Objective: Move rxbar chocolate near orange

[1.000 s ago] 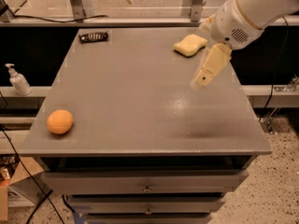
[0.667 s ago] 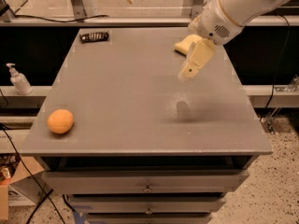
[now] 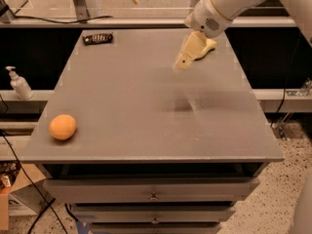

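The rxbar chocolate (image 3: 97, 38) is a small black bar with pale lettering, lying flat at the far left corner of the grey table (image 3: 146, 111). The orange (image 3: 63, 126) sits near the front left edge. My gripper (image 3: 181, 62) hangs above the table's far right part, well to the right of the bar and far from the orange. It holds nothing that I can see.
A pale yellow sponge (image 3: 207, 47) lies at the far right, partly hidden behind my gripper. A soap dispenser bottle (image 3: 19, 83) stands on a ledge left of the table. Drawers (image 3: 153, 194) are below the table front.
My arm and gripper have moved left and toward the far side of the table. The bar, orange and sponge have not moved.
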You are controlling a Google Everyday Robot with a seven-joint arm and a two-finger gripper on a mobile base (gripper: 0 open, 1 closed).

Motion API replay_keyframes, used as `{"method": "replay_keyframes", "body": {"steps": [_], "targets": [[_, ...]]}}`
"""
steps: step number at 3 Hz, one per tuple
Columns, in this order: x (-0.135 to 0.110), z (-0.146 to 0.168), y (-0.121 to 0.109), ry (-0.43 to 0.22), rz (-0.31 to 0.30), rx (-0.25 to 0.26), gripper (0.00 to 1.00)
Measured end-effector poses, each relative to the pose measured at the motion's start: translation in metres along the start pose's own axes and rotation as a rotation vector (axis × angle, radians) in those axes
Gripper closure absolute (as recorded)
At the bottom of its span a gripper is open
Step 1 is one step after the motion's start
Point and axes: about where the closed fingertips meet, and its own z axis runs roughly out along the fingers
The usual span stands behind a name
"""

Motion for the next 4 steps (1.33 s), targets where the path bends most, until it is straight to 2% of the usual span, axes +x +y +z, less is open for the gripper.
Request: {"method": "replay_keyframes", "body": {"steps": [1, 2, 3, 4], "targets": [[-0.008, 0.012, -0.001, -0.033, 0.011, 0.004, 0.00], [-0.034, 0.032, -0.004, -0.133, 0.008, 0.011, 0.00], [-0.071, 0.058, -0.007, -0.264, 0.000, 0.000, 0.00], [-0.098, 0.085, -0.008, -0.351, 0.042, -0.019, 0.00]]}}
